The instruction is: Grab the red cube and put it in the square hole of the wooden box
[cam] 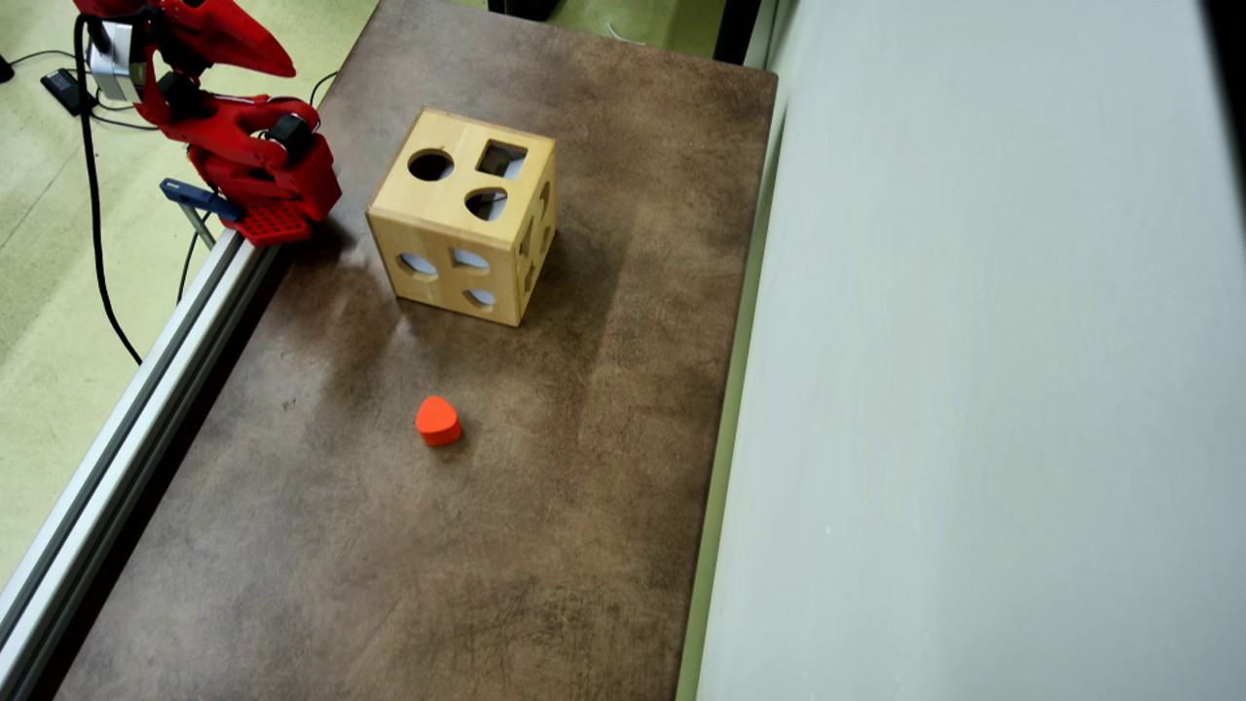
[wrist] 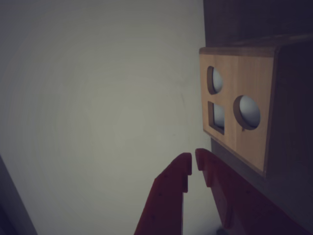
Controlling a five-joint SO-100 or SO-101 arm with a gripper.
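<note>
Your gripper (wrist: 192, 164), fingers nearly together and empty, hangs at the wrist view's bottom; the wooden box (cam: 465, 216) sits upper centre overhead, square hole (cam: 501, 159) on top, apparently without any red cube.

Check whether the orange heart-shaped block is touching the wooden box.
Apart. The overhead view shows the orange heart-shaped block lying alone on the brown tabletop, with bare surface between it and the wooden box.

The wooden box (cam: 463, 216) stands on the brown table (cam: 545, 506), an orange rounded block (cam: 437, 421) well apart from it.
</note>
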